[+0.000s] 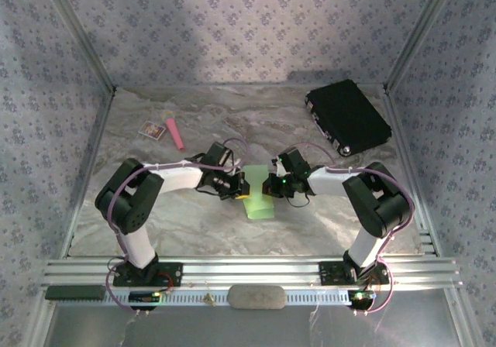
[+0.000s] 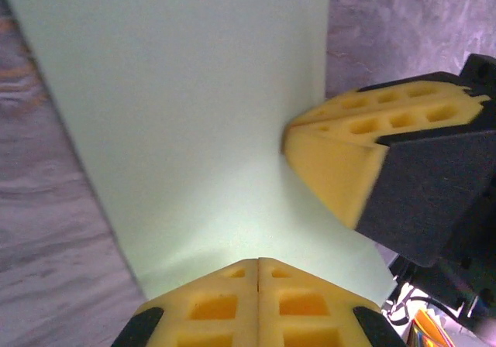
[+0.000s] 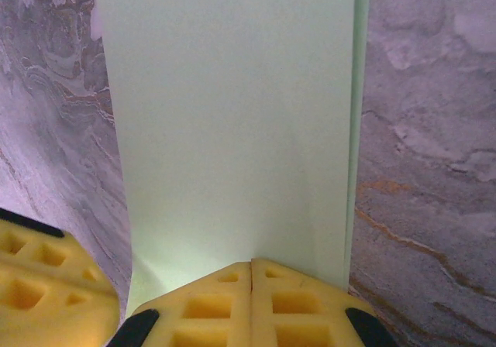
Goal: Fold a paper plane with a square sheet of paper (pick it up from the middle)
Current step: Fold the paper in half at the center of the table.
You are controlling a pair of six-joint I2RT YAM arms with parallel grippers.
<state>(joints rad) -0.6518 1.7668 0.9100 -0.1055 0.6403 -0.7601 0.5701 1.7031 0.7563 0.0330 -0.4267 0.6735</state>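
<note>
The square sheet of paper point(image 1: 260, 204) is lime-green and lies folded into a narrow oblong on the marbled table, between the two arms. My left gripper point(image 1: 237, 186) is shut, its yellow fingertips point(image 2: 258, 263) touching the paper's surface point(image 2: 194, 115) near one edge. My right gripper point(image 1: 269, 186) is shut too. Its tip point(image 3: 252, 264) rests on the paper point(image 3: 232, 115), where a second layer's edge point(image 3: 356, 130) shows along the right side. The right gripper's fingers point(image 2: 341, 157) meet the sheet's side in the left wrist view. No paper sits between either pair of jaws. The paper plane is not finished.
A black case point(image 1: 347, 116) lies at the back right. A pink stick with a yellow tip point(image 1: 175, 132) and a small white card point(image 1: 153, 131) lie at the back left. Patterned walls close in three sides, and an aluminium rail point(image 1: 248, 269) runs along the front.
</note>
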